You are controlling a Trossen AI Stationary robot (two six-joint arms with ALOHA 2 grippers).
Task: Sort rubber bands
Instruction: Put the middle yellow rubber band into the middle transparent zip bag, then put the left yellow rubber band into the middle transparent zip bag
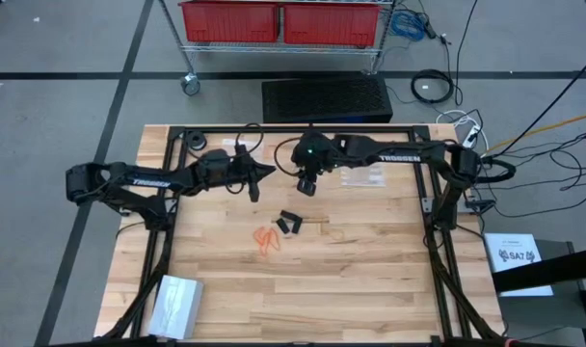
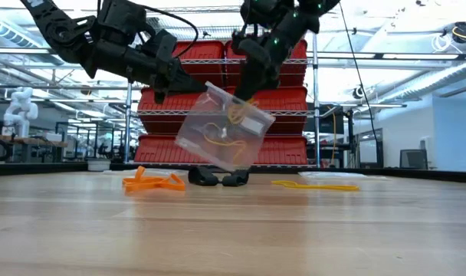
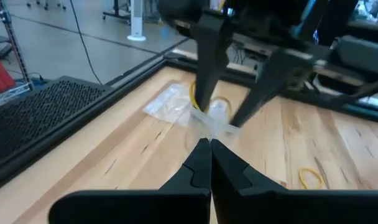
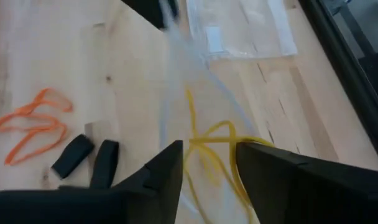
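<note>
A clear plastic bag [image 2: 218,130] hangs above the table's middle with my left gripper [image 3: 209,144] shut on it. Yellow rubber bands [image 4: 211,146] lie inside the bag. My right gripper [image 4: 207,163] is open and slants down at the bag's upper edge, its fingers on either side of those yellow bands. On the wood below lie orange bands [image 1: 267,238], black bands [image 1: 290,224] and a loose yellow band [image 2: 313,185]. My left gripper pinches the bag's upper edge [image 3: 207,129] between its two fingertips, coming nearly level from the table's left side. The bag hangs tilted below the fingers, clear of the table. My right gripper's fingers [image 3: 204,87] stand at the bag's mouth; I cannot tell whether they touch the film.
More clear bags [image 4: 245,25] lie flat on the far part of the table. A pale packet [image 1: 175,305] sits near the front left corner. The black frame rails [image 1: 433,207] run along the table's sides.
</note>
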